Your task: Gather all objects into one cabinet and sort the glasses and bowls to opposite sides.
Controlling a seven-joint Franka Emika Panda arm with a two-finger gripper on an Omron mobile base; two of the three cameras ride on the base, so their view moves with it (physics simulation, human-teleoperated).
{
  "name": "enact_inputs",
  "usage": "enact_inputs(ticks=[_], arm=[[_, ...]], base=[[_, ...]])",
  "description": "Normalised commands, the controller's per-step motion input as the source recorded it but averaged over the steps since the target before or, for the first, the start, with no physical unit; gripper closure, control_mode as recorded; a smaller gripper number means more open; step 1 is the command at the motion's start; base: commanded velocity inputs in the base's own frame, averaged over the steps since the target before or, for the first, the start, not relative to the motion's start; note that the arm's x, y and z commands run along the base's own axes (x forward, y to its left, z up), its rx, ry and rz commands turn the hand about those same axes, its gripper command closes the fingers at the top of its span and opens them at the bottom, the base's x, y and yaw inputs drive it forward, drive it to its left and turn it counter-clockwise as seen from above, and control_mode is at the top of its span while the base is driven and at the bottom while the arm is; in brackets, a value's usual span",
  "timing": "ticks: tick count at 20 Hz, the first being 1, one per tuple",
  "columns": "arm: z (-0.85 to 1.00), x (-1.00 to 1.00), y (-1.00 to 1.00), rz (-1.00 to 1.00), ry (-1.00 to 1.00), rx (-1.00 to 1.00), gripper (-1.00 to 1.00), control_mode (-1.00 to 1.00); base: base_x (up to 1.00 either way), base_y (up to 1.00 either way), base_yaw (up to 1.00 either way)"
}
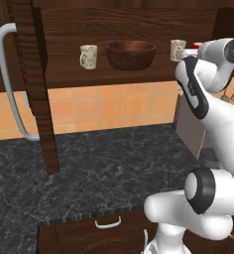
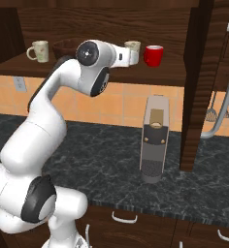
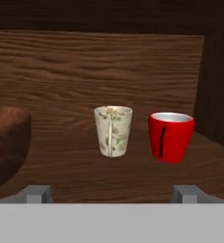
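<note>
With the jaws spread wide and nothing between them, the two-finger gripper (image 3: 114,192) faces straight into the dark brown wooden wall cabinet (image 1: 69,74), fingertips (image 3: 38,193) low in the hand view.

Shelf layout, left to right in the left base view: cream patterned mug with its handle showing (image 1: 88,56), wide dark reddish-brown wooden bowl (image 1: 131,54), second cream patterned mug (image 3: 113,130), small plain red cup (image 3: 171,136). All four already sit on one shelf.

Key relation: the second cream mug is dead ahead of the gripper, near centre between the jaws, upright, long axis vertical. Red cup is just beside it on the right in the hand view, apart, not touching. Bowl edge is at far left, well apart from the mug.

My read: gathering looks done; what remains is sorting. The left mug sits on the bowl's far side from the other two glasses, so it likely needs to cross over, or the bowl does.

Risk: grabbing the centred mug means keeping the right finger off the red cup.
</note>
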Motion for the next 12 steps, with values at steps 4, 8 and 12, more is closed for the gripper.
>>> enact_inputs(ticks=[4,8,12], arm=[[0.0,-1.0,0.22,0.05,-0.08,0.0,-1.0,-1.0],[0.13,-1.0,0.28,0.05,0.1,0.0,-1.0,-1.0],[0.2,-0.99,0.33,0.02,0.28,0.0,-1.0,-1.0]], base=[[0.0,0.0,0.0],[0.0,0.0,0.0],[0.0,0.0,0.0]])
